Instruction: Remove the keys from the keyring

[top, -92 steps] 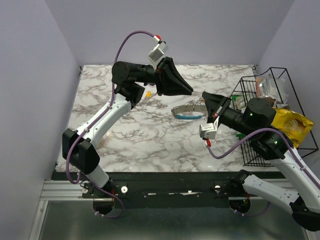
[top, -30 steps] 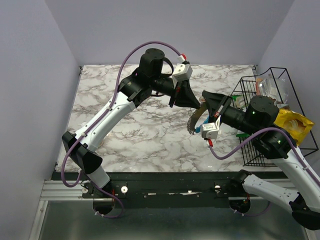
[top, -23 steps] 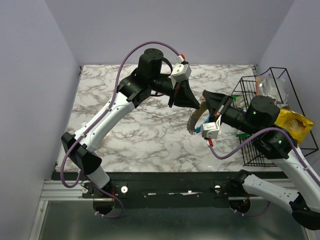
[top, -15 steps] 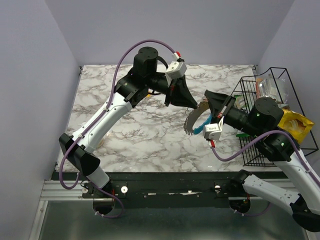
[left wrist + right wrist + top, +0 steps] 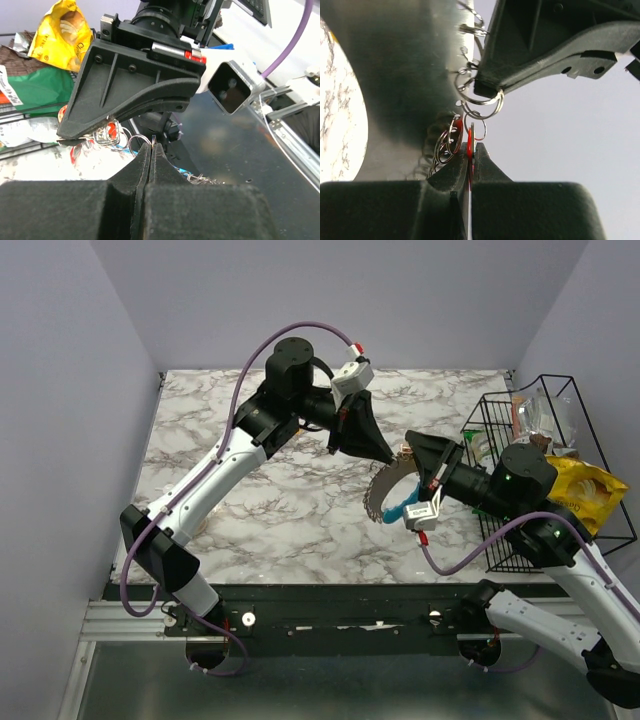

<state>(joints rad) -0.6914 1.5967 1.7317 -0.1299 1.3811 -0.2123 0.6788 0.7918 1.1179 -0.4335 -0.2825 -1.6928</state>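
The keyring (image 5: 376,490), a big loop with a fuzzy grey edge and a blue stretch (image 5: 397,511), hangs in the air between my two grippers above the marble table (image 5: 250,500). My left gripper (image 5: 387,454) is shut on a small wire ring (image 5: 151,141) of the chain. My right gripper (image 5: 408,449) faces it tip to tip. Its fingers (image 5: 482,155) are shut on a red-headed key (image 5: 471,142). Several small steel rings (image 5: 480,100) link the two grips. In the left wrist view the red key (image 5: 109,133) shows under the right gripper (image 5: 65,139).
A black wire basket (image 5: 560,390) stands at the table's right edge, holding snack bags, among them a yellow one (image 5: 585,490) and a green one (image 5: 35,87). The right arm's wrist camera (image 5: 420,512) hangs just below the loop.
About three seconds ago the keyring hung in the air from the right gripper and the grippers stood apart. Now both are shut on it in the air. Over the last second the loop has swung slightly left.
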